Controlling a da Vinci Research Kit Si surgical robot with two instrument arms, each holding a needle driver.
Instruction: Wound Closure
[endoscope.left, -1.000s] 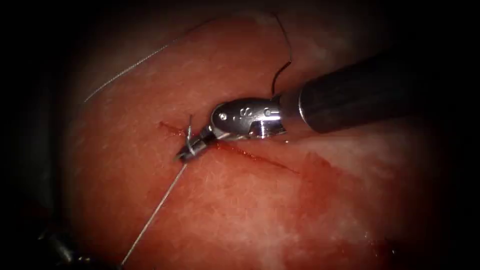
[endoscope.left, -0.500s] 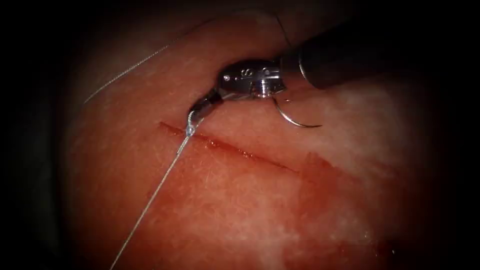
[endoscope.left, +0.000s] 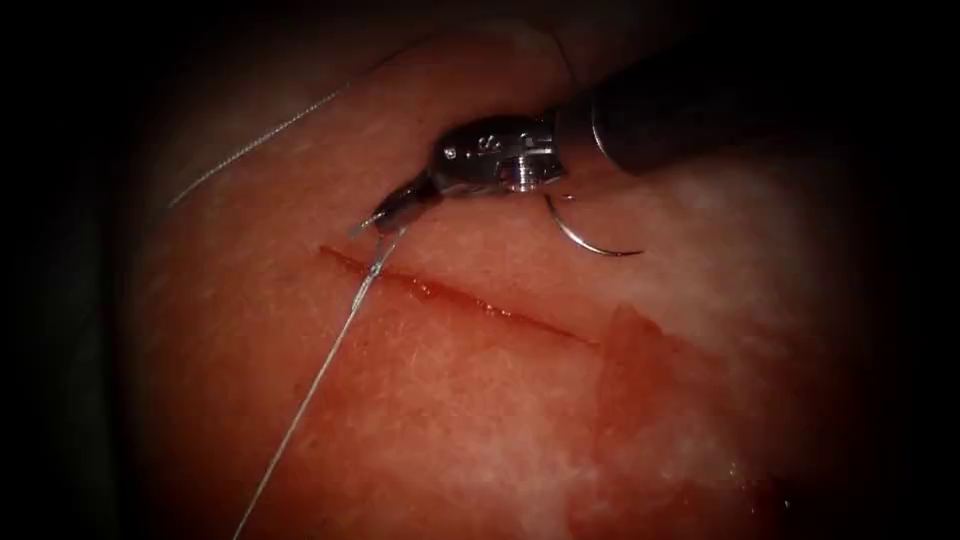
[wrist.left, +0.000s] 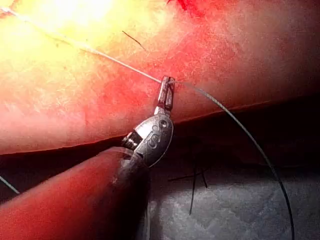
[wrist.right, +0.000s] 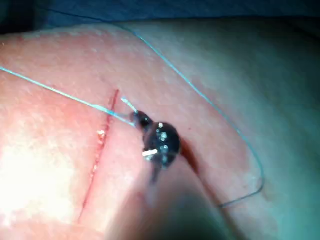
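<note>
My right tool comes in from the upper right, its jaws shut on the thread just above the left end of the cut. From there the thread runs taut down and to the left. In the right wrist view the right tool grips the thread beside the cut, and a short tail sticks out past the tips. In the left wrist view my left tool is shut on the thread at the tissue's edge. The curved needle lies loose on the tissue, above the right half of the cut, held by neither tool.
A second run of thread crosses the tissue at the upper left and loops over it. Red fluid stains the tissue below the cut's right end. Grey drape lies beside the tissue.
My right tool has lifted from the cut up and away with the thread in its jaws, uncovering the needle. The thread from the cut's left end now stands drawn up.
</note>
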